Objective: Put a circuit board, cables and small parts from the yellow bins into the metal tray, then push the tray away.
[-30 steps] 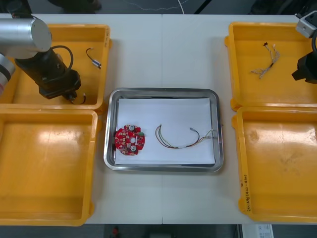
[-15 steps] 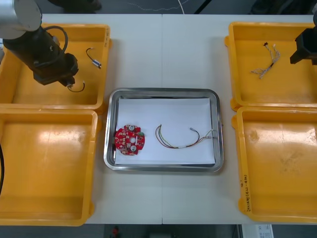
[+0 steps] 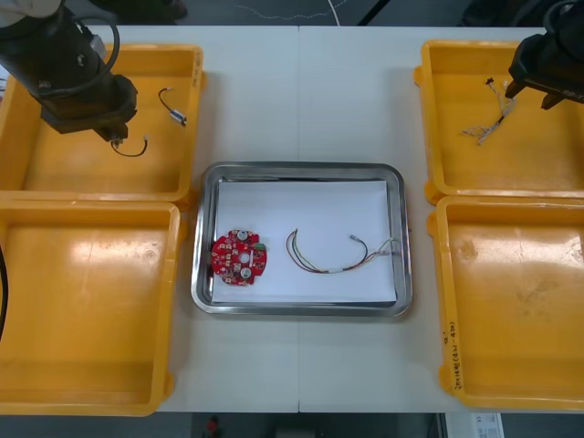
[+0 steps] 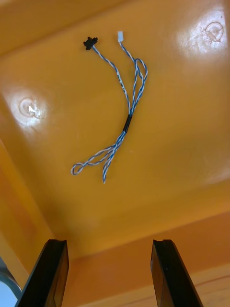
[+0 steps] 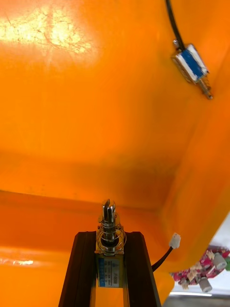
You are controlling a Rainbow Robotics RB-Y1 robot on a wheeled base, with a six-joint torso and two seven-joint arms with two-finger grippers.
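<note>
Left gripper (image 5: pixel 109 236): fingers narrow, clamped on a small cylindrical metal part (image 5: pixel 109 221). It carries a blue label, with print too small to read. A thin black cable (image 5: pixel 165 254) with a white plug trails beside the fingers. Beyond the tips, a second small metal part (image 5: pixel 191 66), blue-wrapped, lies on the yellow bin floor (image 5: pixel 72 120).

Right gripper (image 4: pixel 108 245): fingers wide, nothing between. Past them lies the twisted blue and white cable (image 4: pixel 125 115).

Front view adds the shiny metal tray (image 3: pixel 206 228), which holds a round red circuit board (image 3: pixel 239 257) and a thin curved cable (image 3: pixel 339 255). Black print on the near right bin's rim (image 3: pixel 453 351), possibly a code.
</note>
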